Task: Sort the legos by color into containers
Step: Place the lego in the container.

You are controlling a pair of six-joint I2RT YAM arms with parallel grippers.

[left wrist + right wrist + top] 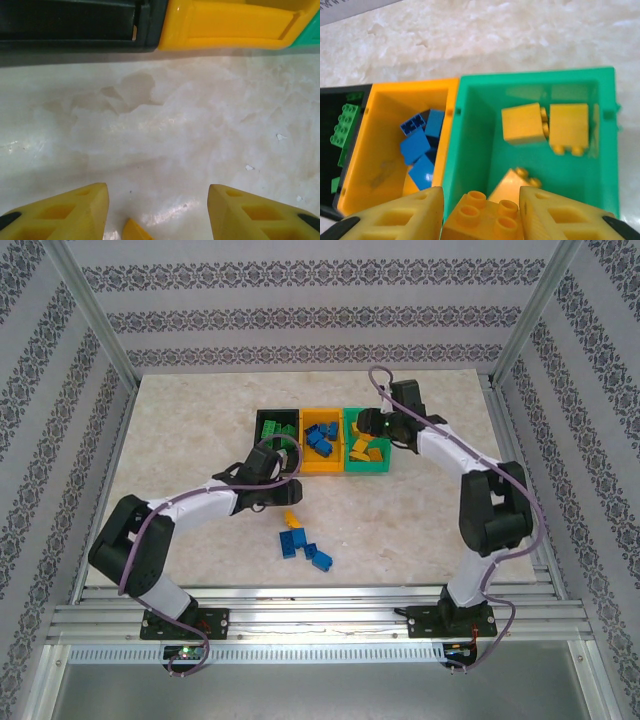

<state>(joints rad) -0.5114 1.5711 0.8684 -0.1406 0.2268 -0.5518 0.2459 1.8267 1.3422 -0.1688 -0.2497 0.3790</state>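
Right gripper; yellow brick half out-of-frame.

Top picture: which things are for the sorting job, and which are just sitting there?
For the job:
black bin, orange bin, green bin, loose bricks on the table, yellow brick held over the green bin.

Just there:
marble table, metal frame, patterned walls.
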